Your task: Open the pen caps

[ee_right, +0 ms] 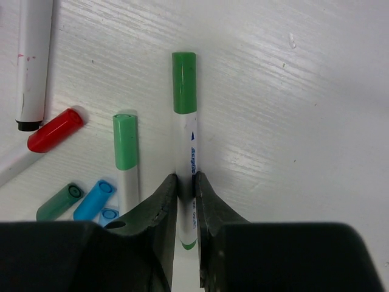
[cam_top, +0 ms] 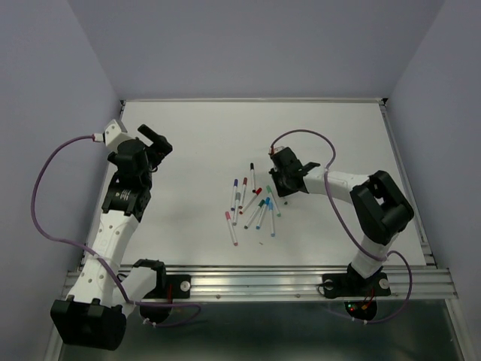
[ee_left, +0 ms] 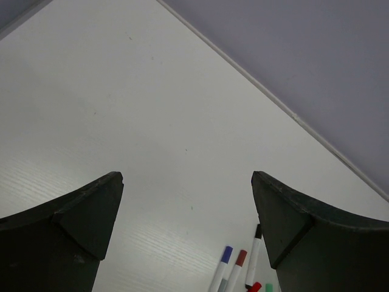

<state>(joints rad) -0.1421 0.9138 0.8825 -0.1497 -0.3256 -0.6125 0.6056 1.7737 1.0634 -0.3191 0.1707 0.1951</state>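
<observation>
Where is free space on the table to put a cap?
Bare: the table beyond the pens; also the wide strip between the left arm and the pens. Crowded: the centre, where the right fingers clamp a green-capped pen.

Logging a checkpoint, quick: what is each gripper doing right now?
left gripper: open, holding nothing.
right gripper: closed on the white barrel of the green-capped pen.
</observation>
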